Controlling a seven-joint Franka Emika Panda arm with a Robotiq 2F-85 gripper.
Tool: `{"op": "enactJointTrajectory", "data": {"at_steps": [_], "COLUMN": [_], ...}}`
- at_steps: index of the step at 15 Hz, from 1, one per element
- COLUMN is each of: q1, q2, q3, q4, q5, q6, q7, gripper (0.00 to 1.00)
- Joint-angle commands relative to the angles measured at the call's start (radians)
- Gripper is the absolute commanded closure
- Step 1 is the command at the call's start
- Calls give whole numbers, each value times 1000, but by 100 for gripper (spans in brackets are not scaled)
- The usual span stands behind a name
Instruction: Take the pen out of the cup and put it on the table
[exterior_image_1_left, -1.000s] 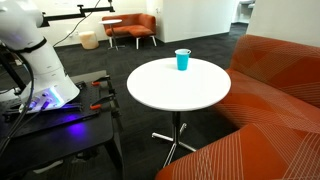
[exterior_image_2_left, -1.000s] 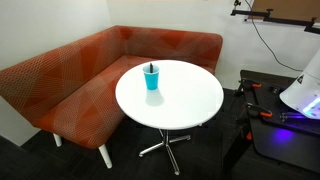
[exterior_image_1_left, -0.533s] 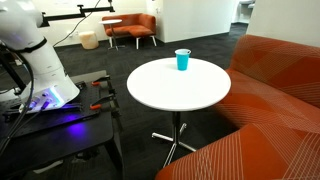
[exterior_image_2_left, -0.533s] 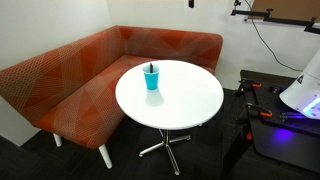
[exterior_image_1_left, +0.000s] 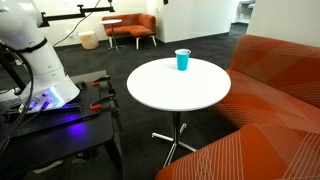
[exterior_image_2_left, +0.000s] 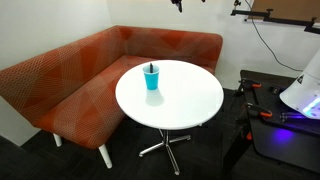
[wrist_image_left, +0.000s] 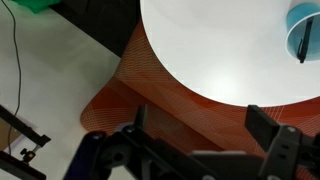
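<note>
The teal-blue cup (exterior_image_1_left: 182, 60) stands upright near the far edge of the round white table (exterior_image_1_left: 180, 95) in one exterior view, and left of the middle in the other. The thin dark pen (exterior_image_2_left: 152, 67) sticks up out of the cup (exterior_image_2_left: 152, 78) on the table (exterior_image_2_left: 185, 100). In the wrist view the cup (wrist_image_left: 306, 18) is at the right edge with the pen (wrist_image_left: 300, 46) in it, on the table (wrist_image_left: 220, 50). My gripper (wrist_image_left: 200, 125) is open and empty, high above the table's edge and the sofa. It just shows at the top edge in an exterior view (exterior_image_2_left: 178, 4).
An orange corner sofa (exterior_image_2_left: 60, 80) wraps round the table and shows close by in an exterior view (exterior_image_1_left: 275, 110). The robot base (exterior_image_1_left: 35, 70) stands on a dark bench with purple light. Orange chairs (exterior_image_1_left: 130, 28) stand far behind.
The gripper has come into view at the top edge of an exterior view and shifted left. The cup, pen and table have not moved.
</note>
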Motion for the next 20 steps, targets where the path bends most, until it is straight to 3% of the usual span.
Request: {"op": "enactJointTrajectory", "data": {"at_steps": [1, 7, 13, 14, 15, 20], "q1": [34, 74, 138, 148, 126, 142], "q2": [80, 173, 252, 264, 227, 253], "q3": [-28, -67, -80, -79, -75, -76], "q4": [81, 152, 233, 245, 191, 219], "q5": [-69, -183, -330, -350, -318, -339], "q6": [-46, -80, -266, -293, -228, -260], "q7": [130, 343, 610, 630, 580, 615], "gripper": [0, 0, 0, 0, 0, 0]}}
